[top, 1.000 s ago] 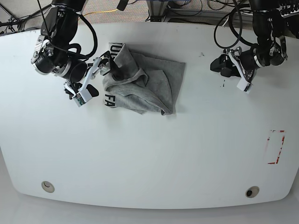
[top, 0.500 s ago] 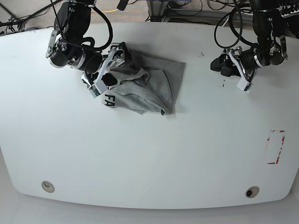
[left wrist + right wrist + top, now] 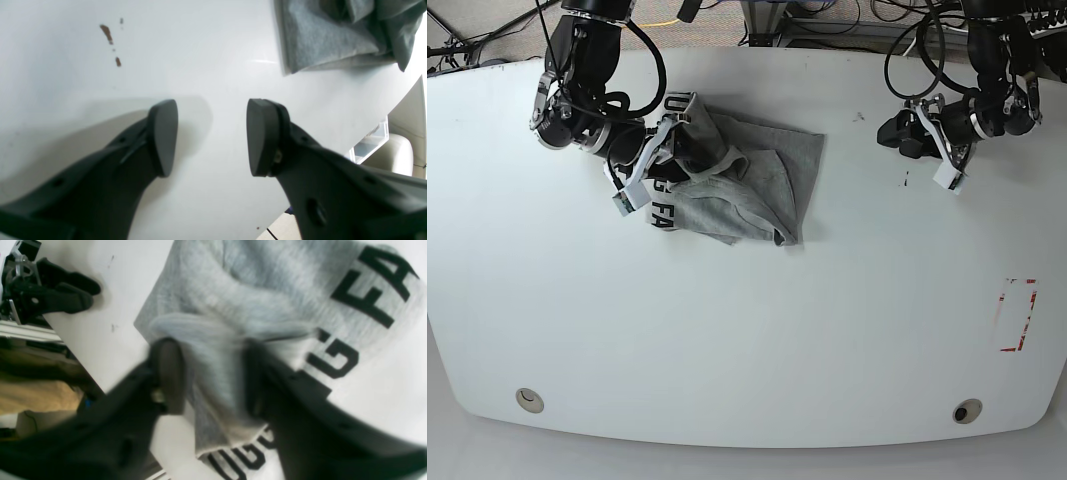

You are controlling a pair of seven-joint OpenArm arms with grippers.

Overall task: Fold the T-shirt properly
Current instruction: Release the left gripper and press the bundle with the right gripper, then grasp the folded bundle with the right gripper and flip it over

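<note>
The grey T-shirt (image 3: 767,185) lies crumpled at the back left of the white table (image 3: 747,330), with black lettering along its left edge. My right gripper (image 3: 674,160) is on that left part. In the blurred right wrist view the right gripper (image 3: 215,373) has a raised fold of the T-shirt (image 3: 267,283) filling the space between its fingers. My left gripper (image 3: 887,135) hovers over bare table to the right of the shirt. In its wrist view the left gripper (image 3: 211,136) is open and holds nothing, and a corner of the T-shirt (image 3: 320,36) shows at the top right.
A red rectangular marking (image 3: 1017,315) sits near the table's right edge. Two round holes (image 3: 529,400) (image 3: 967,411) lie near the front edge. Small brown marks (image 3: 106,33) dot the table by the left gripper. Cables run behind the back edge.
My right arm moved from beside the shirt's left edge onto the shirt, and its jaws narrowed around a fold. The shirt's left part shifted slightly. The left arm barely moved.
</note>
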